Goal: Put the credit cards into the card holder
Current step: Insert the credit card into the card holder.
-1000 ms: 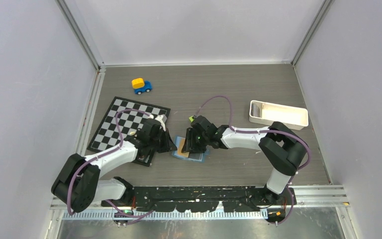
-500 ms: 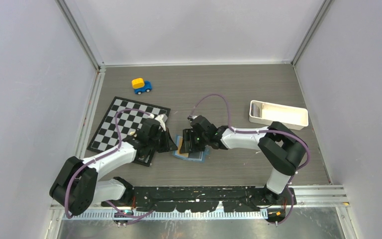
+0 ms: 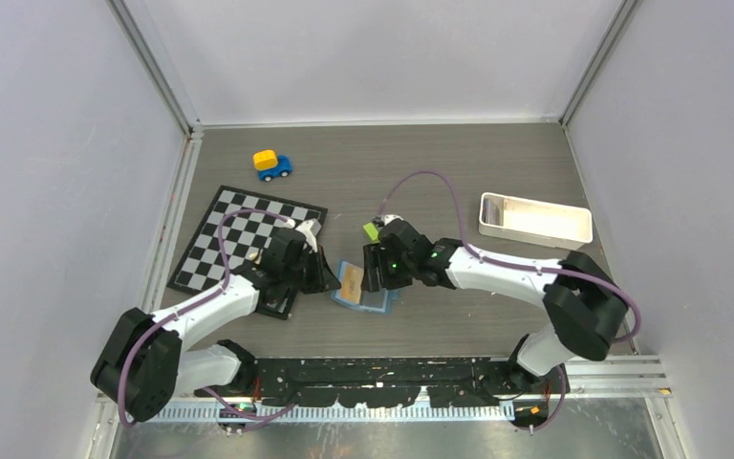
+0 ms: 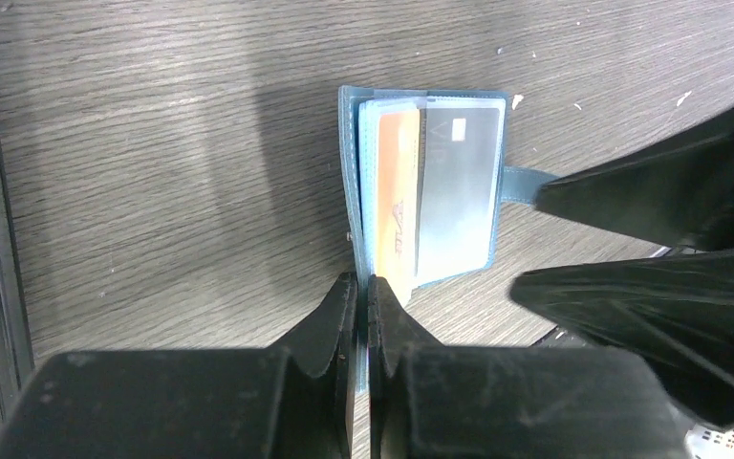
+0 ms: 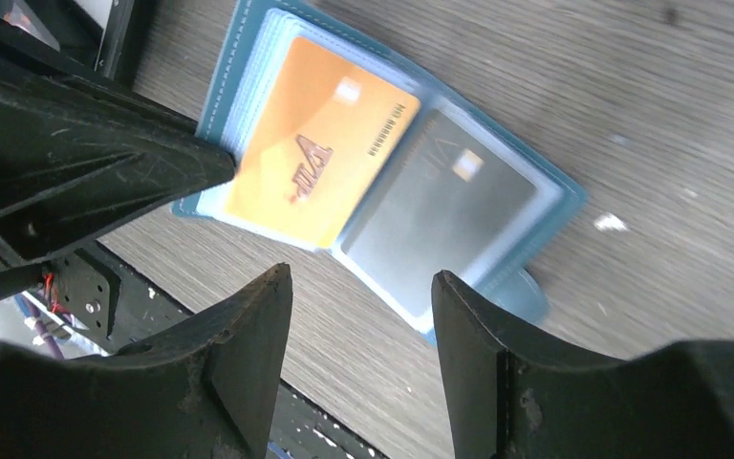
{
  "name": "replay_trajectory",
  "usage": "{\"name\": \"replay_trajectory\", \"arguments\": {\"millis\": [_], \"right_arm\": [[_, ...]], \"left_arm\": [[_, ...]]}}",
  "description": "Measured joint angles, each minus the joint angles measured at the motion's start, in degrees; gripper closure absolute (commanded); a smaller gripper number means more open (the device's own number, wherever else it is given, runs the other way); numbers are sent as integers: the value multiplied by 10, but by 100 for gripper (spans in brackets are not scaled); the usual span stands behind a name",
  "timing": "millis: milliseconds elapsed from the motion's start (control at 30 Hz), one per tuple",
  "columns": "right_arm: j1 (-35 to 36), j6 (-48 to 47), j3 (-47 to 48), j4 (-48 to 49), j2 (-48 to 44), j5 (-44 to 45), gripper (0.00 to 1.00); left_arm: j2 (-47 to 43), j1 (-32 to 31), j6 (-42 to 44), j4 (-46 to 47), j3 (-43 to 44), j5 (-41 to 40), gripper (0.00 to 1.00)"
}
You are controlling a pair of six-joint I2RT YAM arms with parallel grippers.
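1. The right arm is now reaching in from farther right than a second ago, its elbow swung out toward the tabletop's (image 3: 497, 163) right edge. The right gripper (image 5: 358, 296) is standing wider than before, spread above the card holder (image 5: 248, 67) and gripping nothing.
2. The left arm is stretching across the near right corner of the chessboard (image 3: 220, 234). The left gripper (image 4: 363, 292) is pressing its fingers together right at the holder's edge; whether it is pinching the cover there is hard to tell.
3. The chessboard is lying by the left edge.
4. The white tray (image 3: 535, 218) is sitting near the right edge.
5. The card holder is lying open, its left half tilted up, toward the middle of the near edge, between the two grippers.
6. The tan-gold card (image 4: 397, 206) and the grey card (image 4: 456, 186) are sitting side by side in its facing sleeves.
7. A toy car (image 3: 271, 164) is resting toward the far left corner.
8. A lime-green block (image 3: 370, 229) is showing just beyond the right wrist.
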Motion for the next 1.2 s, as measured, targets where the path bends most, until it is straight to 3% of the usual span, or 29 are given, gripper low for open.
{"name": "replay_trajectory", "arguments": {"millis": [300, 667, 800, 1000, 1200], "right_arm": [[0, 54, 0, -130, -61, 127, 45], [11, 86, -3, -144, -22, 141, 51], [11, 91, -3, -141, 1, 145, 62], [11, 101, -10, -125, 20, 152, 94], [10, 109, -16, -101, 35, 146, 99]], "left_arm": [[0, 0, 0, -3, 0, 0, 100], [0, 0, 0, -6, 0, 0, 100], [0, 0, 0, -6, 0, 0, 100], [-5, 0, 3, -12, 0, 0, 100], [-8, 0, 4, -11, 0, 5, 100]]}}
